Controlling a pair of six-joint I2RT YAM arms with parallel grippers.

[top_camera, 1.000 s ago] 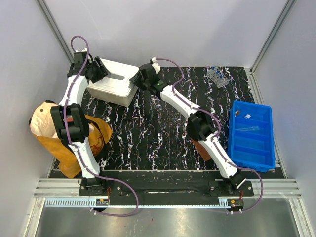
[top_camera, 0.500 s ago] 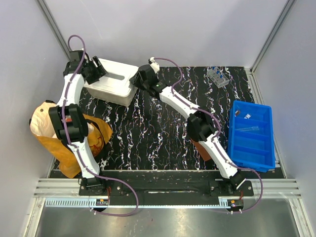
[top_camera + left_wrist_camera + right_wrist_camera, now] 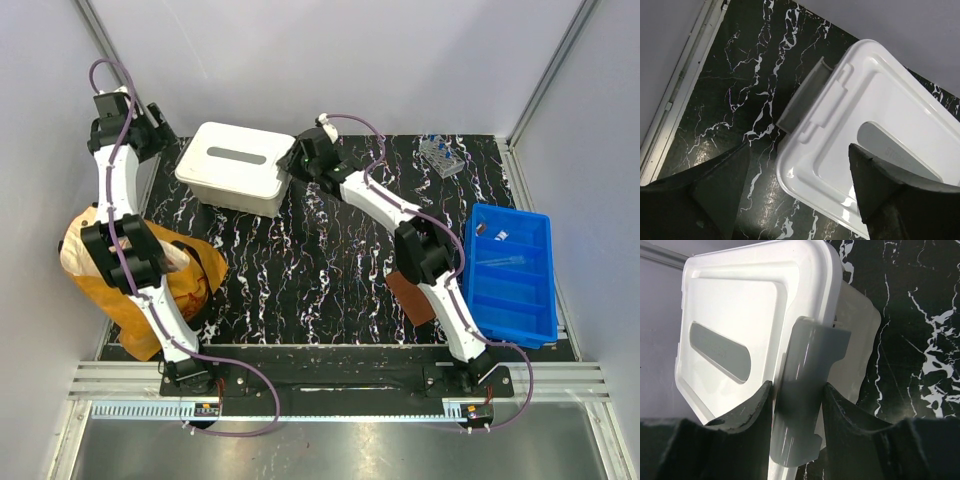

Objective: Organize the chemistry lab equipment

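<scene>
Since the left end effector (image 3: pixel 799 150) has backed off the left latch (image 3: pixel 802 95) of the white lidded box (image 3: pixel 235 170) with its jaws apart, only the right end effector (image 3: pixel 797 387) stays clamped on the right latch (image 3: pixel 810 355), so opening looks near, while the tube rack (image 3: pixel 441 155) sits on the worktop (image 3: pixel 330 270) near the blue bin (image 3: pixel 510 310).

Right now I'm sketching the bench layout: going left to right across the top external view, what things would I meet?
From the left: tan paper bag → white lidded box → clear tube rack → blue tray.
</scene>
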